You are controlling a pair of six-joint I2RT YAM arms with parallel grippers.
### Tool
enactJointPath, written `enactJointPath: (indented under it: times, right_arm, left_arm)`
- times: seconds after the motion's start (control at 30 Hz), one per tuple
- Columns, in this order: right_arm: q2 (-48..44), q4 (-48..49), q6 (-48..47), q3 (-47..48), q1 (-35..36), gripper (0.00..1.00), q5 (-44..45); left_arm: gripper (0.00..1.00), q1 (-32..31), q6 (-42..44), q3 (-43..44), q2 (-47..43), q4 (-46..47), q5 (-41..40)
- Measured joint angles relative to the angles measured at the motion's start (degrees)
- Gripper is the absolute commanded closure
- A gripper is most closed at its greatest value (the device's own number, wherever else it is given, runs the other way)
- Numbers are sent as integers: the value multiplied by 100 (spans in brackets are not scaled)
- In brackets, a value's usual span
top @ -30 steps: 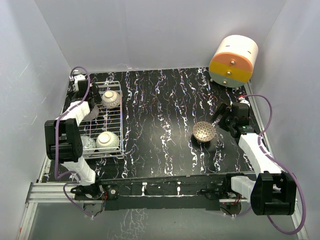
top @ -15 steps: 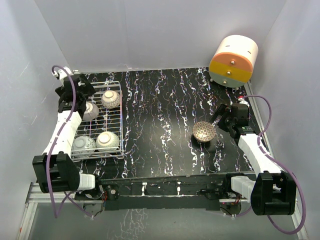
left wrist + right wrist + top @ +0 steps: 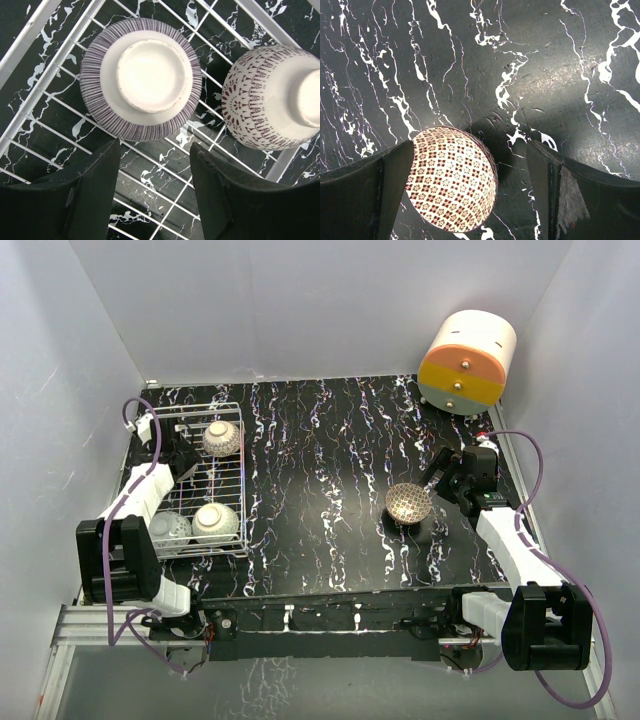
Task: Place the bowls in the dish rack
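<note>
The white wire dish rack (image 3: 240, 472) stands at the table's left. Its front holds two bowls (image 3: 170, 528) (image 3: 215, 522), and a red-patterned bowl (image 3: 222, 438) (image 3: 272, 97) sits at the back. A purple-striped bowl (image 3: 142, 85) lies upside down beside it, mostly hidden by my arm in the top view. My left gripper (image 3: 155, 145) (image 3: 178, 453) hovers open just above that bowl, holding nothing. A brown-gold bowl (image 3: 408, 503) (image 3: 452, 185) lies tilted on the table. My right gripper (image 3: 470, 150) (image 3: 440, 480) is open around it, the bowl by the left finger (image 3: 370, 195).
A large cream, orange and yellow cylinder (image 3: 467, 362) lies at the back right corner. White walls close in the black marbled table (image 3: 320, 450) on three sides. The rack's left rail (image 3: 30, 37) runs close to the left wall.
My left arm has swung about over the rack's back left and its jaws have narrowed. The right arm and the brown-gold bowl have not moved.
</note>
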Motion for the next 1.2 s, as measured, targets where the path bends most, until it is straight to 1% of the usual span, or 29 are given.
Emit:
enactJointPath:
  times: [0.03, 0.13, 0.47, 0.67, 0.87, 1.2]
  right_arm:
    - [0, 0, 0, 0, 0, 2, 0]
    - [2, 4, 0, 0, 0, 2, 2]
    - [39, 7, 0, -4, 0, 2, 22]
    - [79, 9, 0, -42, 2, 2, 22]
    - [79, 9, 0, -42, 2, 2, 35]
    - [111, 7, -2, -42, 2, 2, 48]
  left_arm:
    - [50, 0, -26, -24, 0, 20, -46]
    - [51, 11, -66, -50, 2, 42, -173]
    - [51, 142, 52, 28, 214, 332, -553]
    - [51, 214, 81, 116, 463, 625, -533]
    - [51, 334, 155, 560, 1001, 960, -442]
    - [52, 376, 435, 894, 1502, 1458, -155]
